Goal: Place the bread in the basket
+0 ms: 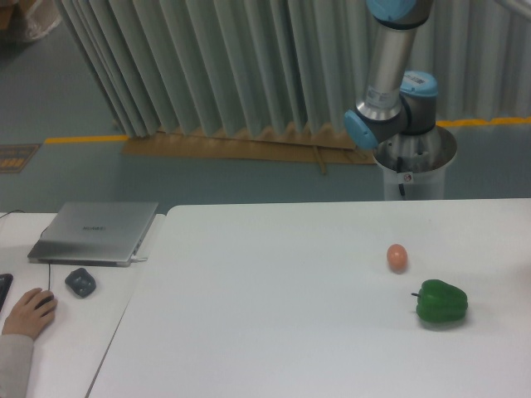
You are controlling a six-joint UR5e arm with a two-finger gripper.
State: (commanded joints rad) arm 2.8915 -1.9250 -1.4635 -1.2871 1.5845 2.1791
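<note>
A: What's on the white table point(274, 315)?

B: 2 things, both toward the right. A small brown egg point(397, 257) and, just in front of it and a bit further right, a green pepper point(441, 303) with its stem pointing left. They sit near each other but don't touch.

A: And the bread and the basket?

B: Neither shows in this view, so I can't say where the bread is.

A: The robot?

B: Only part of the arm point(390, 75) is visible, rising from its round base point(415, 166) behind the table's far edge and running out of the top of the picture. The gripper is out of view, so whether its fingers are spread or pressed together can't be told.

A: Anything else?

B: A second table on the left carries a closed silver laptop point(95, 232) and a dark grey object point(80, 283) in front of it. A person's hand point(29, 313) rests on a mouse at the left edge. Behind everything hangs a pleated grey curtain point(207, 66).
</note>
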